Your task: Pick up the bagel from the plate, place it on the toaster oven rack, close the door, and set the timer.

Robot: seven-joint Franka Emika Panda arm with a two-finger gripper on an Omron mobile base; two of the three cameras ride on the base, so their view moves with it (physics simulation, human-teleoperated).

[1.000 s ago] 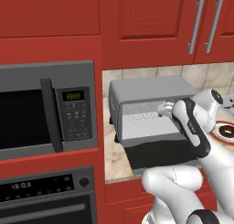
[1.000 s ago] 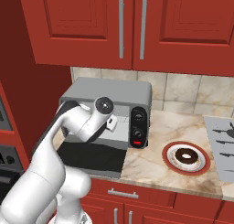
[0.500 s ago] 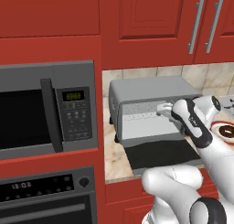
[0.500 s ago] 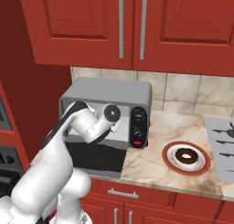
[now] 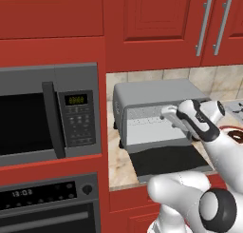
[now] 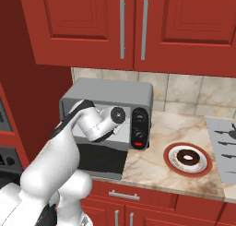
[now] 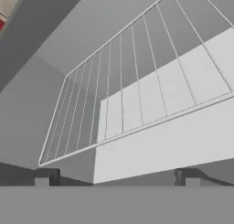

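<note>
showing dark brown bagel [image 6: 187, 157] on red-rimmed white plate [image 6: 203, 167], grey toaster oven [image 6: 110, 92], silver wire rack [image 7: 137, 99], red cabinets [image 6: 133, 26].

White arm bent forward, end effector [image 7: 117, 181] fingertips spread apart.

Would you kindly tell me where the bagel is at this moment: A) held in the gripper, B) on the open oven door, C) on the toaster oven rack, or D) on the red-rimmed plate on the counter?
D: the bagel lies on the plate right of the toaster oven, while the toaster oven rack is bare.
</note>
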